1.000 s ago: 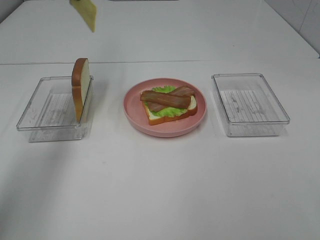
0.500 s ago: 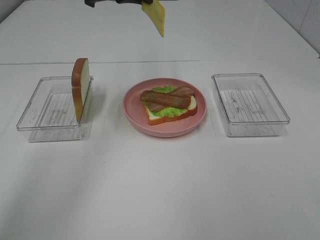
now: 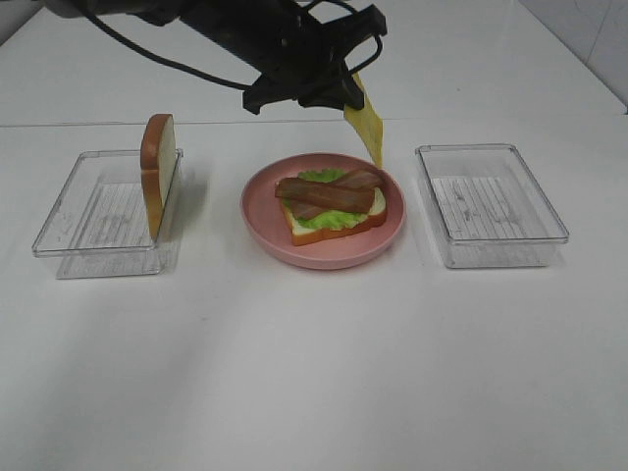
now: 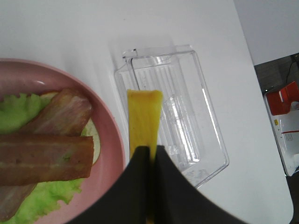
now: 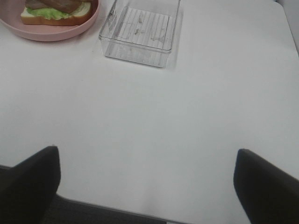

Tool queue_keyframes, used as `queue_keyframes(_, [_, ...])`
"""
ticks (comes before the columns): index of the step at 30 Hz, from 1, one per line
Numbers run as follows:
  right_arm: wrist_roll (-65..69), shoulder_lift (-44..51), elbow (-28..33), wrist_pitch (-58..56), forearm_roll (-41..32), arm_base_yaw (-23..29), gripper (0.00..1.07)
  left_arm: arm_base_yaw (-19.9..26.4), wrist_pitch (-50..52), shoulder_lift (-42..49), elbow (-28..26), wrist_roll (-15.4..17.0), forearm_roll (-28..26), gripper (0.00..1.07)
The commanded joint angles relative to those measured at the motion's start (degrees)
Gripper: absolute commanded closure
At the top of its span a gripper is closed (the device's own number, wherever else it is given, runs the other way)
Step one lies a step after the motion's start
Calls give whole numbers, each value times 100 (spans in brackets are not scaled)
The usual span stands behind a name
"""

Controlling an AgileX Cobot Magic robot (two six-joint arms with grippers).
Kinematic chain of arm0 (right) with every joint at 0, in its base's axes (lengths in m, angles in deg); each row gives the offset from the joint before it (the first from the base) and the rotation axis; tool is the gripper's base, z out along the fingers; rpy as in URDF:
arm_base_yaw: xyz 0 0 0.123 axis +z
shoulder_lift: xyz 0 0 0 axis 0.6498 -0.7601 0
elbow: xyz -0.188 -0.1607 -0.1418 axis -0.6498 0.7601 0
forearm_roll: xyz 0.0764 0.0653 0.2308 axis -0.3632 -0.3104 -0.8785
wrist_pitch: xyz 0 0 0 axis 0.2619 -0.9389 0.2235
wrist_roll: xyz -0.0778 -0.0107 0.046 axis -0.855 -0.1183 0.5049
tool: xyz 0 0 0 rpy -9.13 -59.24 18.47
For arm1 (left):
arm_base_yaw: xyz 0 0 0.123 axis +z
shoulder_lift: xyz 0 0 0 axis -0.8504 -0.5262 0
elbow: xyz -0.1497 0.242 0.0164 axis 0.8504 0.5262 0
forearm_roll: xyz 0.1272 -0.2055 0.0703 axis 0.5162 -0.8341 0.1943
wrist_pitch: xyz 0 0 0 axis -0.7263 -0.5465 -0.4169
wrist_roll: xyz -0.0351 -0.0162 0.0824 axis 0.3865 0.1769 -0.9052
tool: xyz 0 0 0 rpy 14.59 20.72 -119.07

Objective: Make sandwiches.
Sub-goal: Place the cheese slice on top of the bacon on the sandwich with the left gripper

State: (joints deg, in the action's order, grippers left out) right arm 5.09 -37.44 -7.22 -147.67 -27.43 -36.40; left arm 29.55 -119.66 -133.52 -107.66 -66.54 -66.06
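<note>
The left fingers point(image 4: 150, 161) are pressed together on the top edge of a yellow cheese slice point(image 3: 366, 130), which hangs edge-down from them in the air. The slice dangles above the far right rim of the pink plate point(image 3: 265, 224), not touching anything below. The black left arm point(image 3: 235, 29) reaches in from the far left and crosses past the middle of the worktop point(image 3: 314, 373).

On the plate lies the open sandwich point(image 3: 334, 206): a bread slice with a green lettuce leaf point(image 3: 329, 221) on it and two brown bacon strips point(image 3: 324, 193) crossed on top. Just right of the plate stands a clear tray point(image 3: 491, 204). Left of the plate is a second clear tray point(image 3: 103, 216), with another bread slice point(image 3: 157, 175) standing on edge against its right wall.

The right fingers point(image 5: 28, 179) are spread wide apart with nothing between them, hovering over bare worktop on the near right side, well apart from the plate and the right tray.
</note>
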Motion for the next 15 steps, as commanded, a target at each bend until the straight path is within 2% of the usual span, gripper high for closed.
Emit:
queue_keyframes(1, [-23,206,6,23,-11,-29,10,-29,-115,-138,-29,6,-63,107])
queue_keyframes(11, [-23,206,6,23,-11,-29,10,-6,-132,-573,-29,29,52,107])
queue_keyframes(14, [-23,206,6,23,-11,-29,10,-6,-138,-642,-29,29,315,107])
queue_keyframes(15, [-23,206,6,23,-11,-29,10,-6,-178,-676,-29,29,561,107])
